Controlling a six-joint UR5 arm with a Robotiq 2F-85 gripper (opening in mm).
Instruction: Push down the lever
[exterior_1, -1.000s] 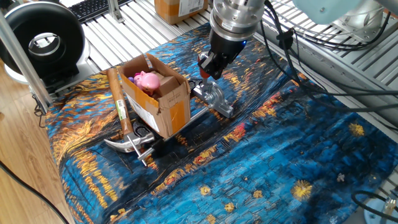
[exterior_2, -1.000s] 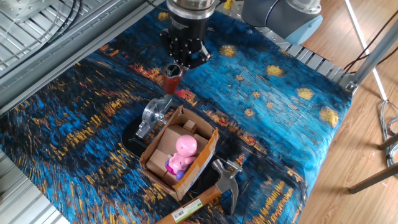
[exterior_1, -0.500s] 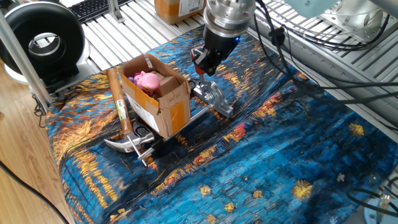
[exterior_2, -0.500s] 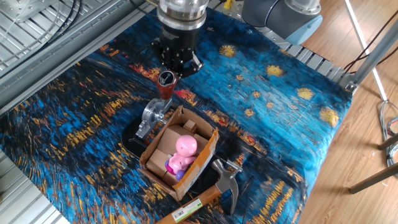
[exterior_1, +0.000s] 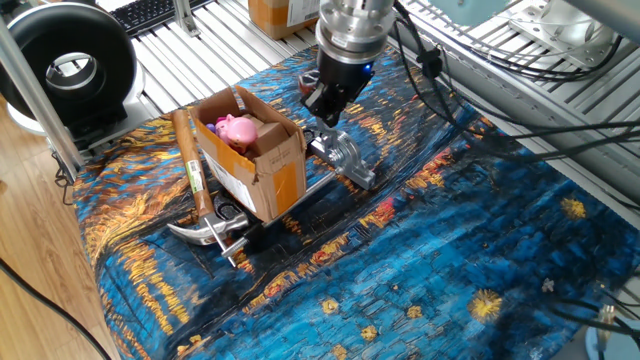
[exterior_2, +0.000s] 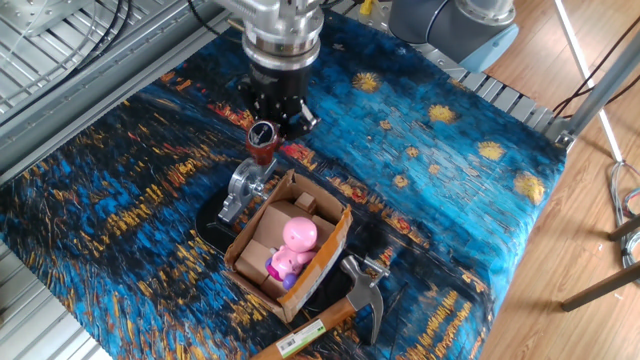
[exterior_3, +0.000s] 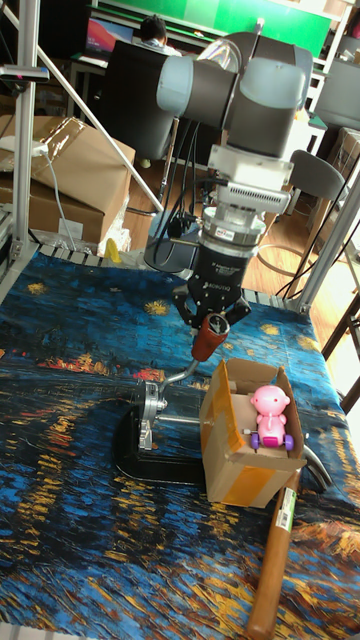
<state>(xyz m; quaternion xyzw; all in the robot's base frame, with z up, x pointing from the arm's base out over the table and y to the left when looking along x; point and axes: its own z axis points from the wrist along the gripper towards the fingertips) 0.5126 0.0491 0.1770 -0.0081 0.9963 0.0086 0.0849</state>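
The lever is a short chrome arm (exterior_3: 180, 378) with a dark red knob (exterior_2: 262, 140) (exterior_3: 208, 340), rising from a small chrome fixture (exterior_1: 345, 158) (exterior_2: 243, 185) (exterior_3: 152, 410) on a black base. My gripper (exterior_2: 272, 118) (exterior_1: 322, 108) (exterior_3: 212, 318) hangs straight down over the knob, its dark fingers close together and pressing against the knob's upper part. In the other fixed view the knob's shiny top face pokes out just in front of the fingers. From the one fixed view the gripper hides part of the knob.
An open cardboard box (exterior_1: 250, 150) (exterior_2: 318, 268) (exterior_3: 230, 450) with a pink toy pig (exterior_2: 297, 240) stands right beside the fixture. A wooden-handled claw hammer (exterior_1: 195, 185) (exterior_2: 360, 290) (exterior_3: 272, 555) lies against the box. A painted blue cloth (exterior_2: 450, 200) covers the table.
The gripper has moved sideways and down towards the fixture, and the red knob has tipped along with it, now sitting lower and closer to the box.
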